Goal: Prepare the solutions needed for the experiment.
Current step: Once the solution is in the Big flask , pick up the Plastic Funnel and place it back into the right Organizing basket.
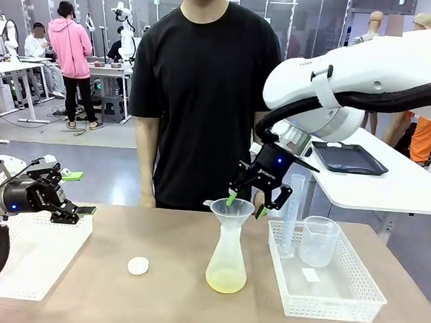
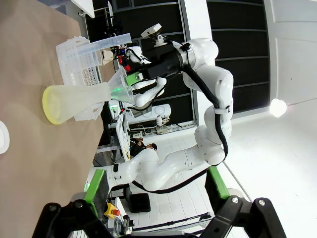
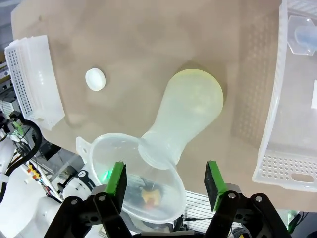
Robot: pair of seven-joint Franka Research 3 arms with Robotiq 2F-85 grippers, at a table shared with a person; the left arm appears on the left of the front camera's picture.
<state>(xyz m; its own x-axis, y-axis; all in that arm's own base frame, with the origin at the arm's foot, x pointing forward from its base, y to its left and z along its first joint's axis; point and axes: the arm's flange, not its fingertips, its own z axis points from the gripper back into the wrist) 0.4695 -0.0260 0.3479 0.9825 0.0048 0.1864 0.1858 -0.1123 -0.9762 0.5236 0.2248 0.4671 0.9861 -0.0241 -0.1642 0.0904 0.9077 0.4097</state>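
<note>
Brown tabletop [image 1: 158, 239] carries, at centre, a translucent conical plastic flask [image 1: 227, 255] with the pale yellow-green solution [image 1: 225, 282] pooled in its base. Your right claw [image 1: 246, 203] stands part-open astride the clear plastic funnel [image 1: 233, 211], unpinched. Your left claw [image 1: 80, 193], at nine o'clock, gapes wide. Probably funnel removal: close squarely, lift straight.

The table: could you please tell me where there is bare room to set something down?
Widest bare patch: between the left basket and the flask, apart from a small white cap. The gap between flask and right basket is narrow. Crowded: around the funnel, where the right gripper hovers, and the right basket's far end.
</note>
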